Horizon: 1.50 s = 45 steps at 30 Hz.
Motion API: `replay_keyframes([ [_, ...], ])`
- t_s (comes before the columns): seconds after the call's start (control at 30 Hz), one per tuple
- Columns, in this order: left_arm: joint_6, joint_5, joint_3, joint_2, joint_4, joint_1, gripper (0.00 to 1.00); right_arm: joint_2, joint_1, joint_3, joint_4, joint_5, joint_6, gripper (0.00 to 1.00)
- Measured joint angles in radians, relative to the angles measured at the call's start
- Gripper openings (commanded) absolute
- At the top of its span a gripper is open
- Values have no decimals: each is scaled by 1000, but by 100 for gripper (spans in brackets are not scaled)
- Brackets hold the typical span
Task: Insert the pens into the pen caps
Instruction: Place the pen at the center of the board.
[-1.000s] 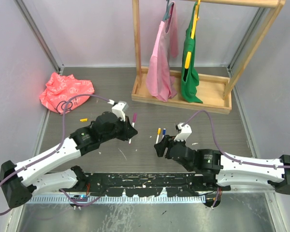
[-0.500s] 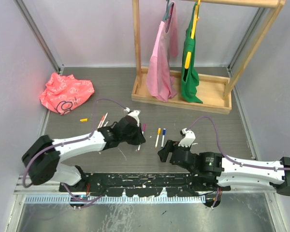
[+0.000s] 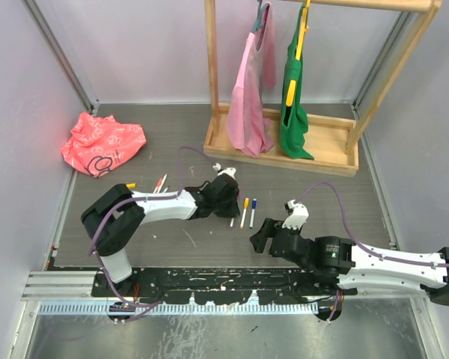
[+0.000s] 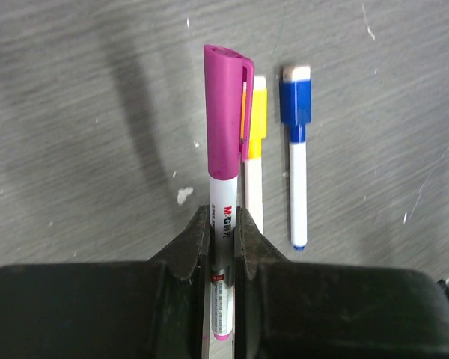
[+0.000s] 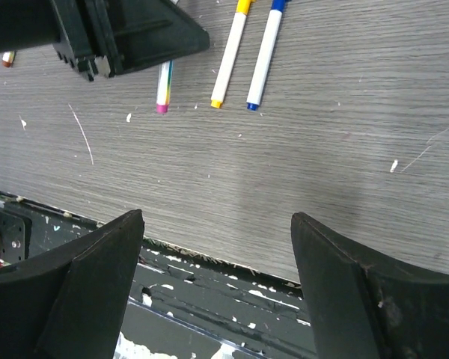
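Pens point(image 3: 244, 212) are lying just ahead of both arms, near the middle of the table point(image 3: 337, 187). The left gripper point(image 4: 223, 221) is clamping a magenta pen point(image 4: 223, 196) by its white barrel, with both fingers point(image 4: 191, 243) pressing on it. The magenta cap point(image 4: 224, 112) is sitting on the pen's far end, pointing away from the wrist. Whether this pen is touching the table, I cannot tell.

Just to its right, a yellow pen point(image 4: 253, 198) and a blue pen point(image 4: 297, 187) are lying flat and parallel, close together but apart. They are wearing a yellow cap point(image 4: 259, 120) and a blue cap point(image 4: 295, 112).

The right gripper point(image 3: 258, 238) is hovering near the lower ends of these two pens, its jaws standing wide apart above the table and gripping nothing.

Farther left, an orange cap point(image 3: 129, 185) is lying alone, with a red pen point(image 3: 161, 182) lying near it. A pink cloth point(image 3: 102, 142) is lying in the far left corner. A wooden rack point(image 3: 284, 153) at the back is holding a pink garment point(image 3: 248, 97) and a green garment point(image 3: 293, 105).
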Motion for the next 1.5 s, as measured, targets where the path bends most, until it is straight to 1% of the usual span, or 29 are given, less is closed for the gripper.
replay_keyframes([
  [0.17,-12,-38,74,53,-31,-1,2,-32,0,0,-36,1,2,85],
  [0.33,-14,-65,95,71,-78,-6,2,-77,0,-2,-74,6,15,85],
  [0.47,-21,-85,96,75,-97,-12,3,-108,0,-16,-85,11,26,85],
  [0.7,-37,-105,98,77,-103,-16,17,-119,0,-18,-93,11,29,84],
  [0.97,-39,-115,99,77,-103,-17,24,-114,0,-18,-94,11,31,84],
  [1.33,-35,-117,100,72,-114,-18,26,-103,0,-18,-99,11,43,84],
  [1.5,-17,-121,100,29,-152,-18,28,-103,0,-18,-99,11,46,84],
])
